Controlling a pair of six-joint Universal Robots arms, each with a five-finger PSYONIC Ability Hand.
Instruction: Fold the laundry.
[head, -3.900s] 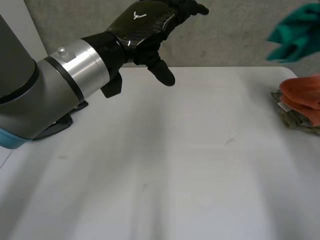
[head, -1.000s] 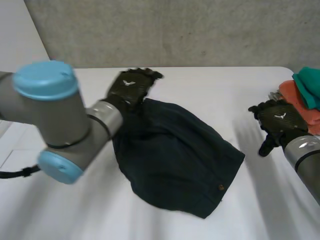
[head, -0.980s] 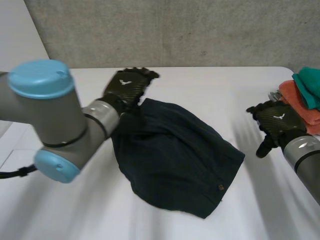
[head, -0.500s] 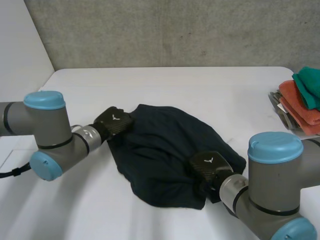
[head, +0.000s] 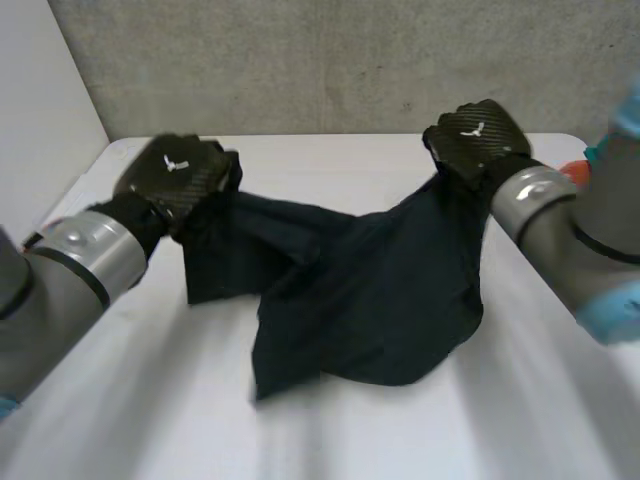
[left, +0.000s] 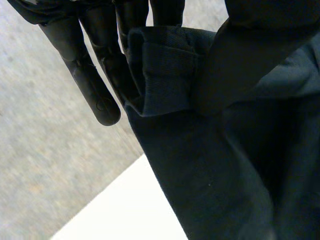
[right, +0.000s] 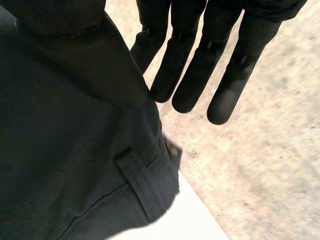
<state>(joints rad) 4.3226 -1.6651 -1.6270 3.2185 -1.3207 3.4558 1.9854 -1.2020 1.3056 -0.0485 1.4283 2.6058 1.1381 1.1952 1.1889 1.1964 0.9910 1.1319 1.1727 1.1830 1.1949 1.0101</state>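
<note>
Dark navy fabric garment (head: 370, 290), newly lifted, is hanging between left hand (head: 178, 172) and right hand (head: 472, 137), fingers pinching its edge (folding barely starting).

The dark garment (head: 370, 290): matt woven cloth. Backs of left hand (head: 178, 172) & right hand (head: 478, 135): glossy carbon weave; fingers (right: 187, 75) matt black, plastic-like. White counter (head: 330, 430): smooth, slight sheen. Grey wall (head: 300, 60), top of frame: rough concrete.

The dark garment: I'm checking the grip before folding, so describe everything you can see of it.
The dark garment is a navy, woven-looking cloth with a ribbed band and a belt loop. It hangs stretched between the left hand and right hand, each pinching an upper edge, sagging in the middle; its lower edge seems to rest on the table.
</note>
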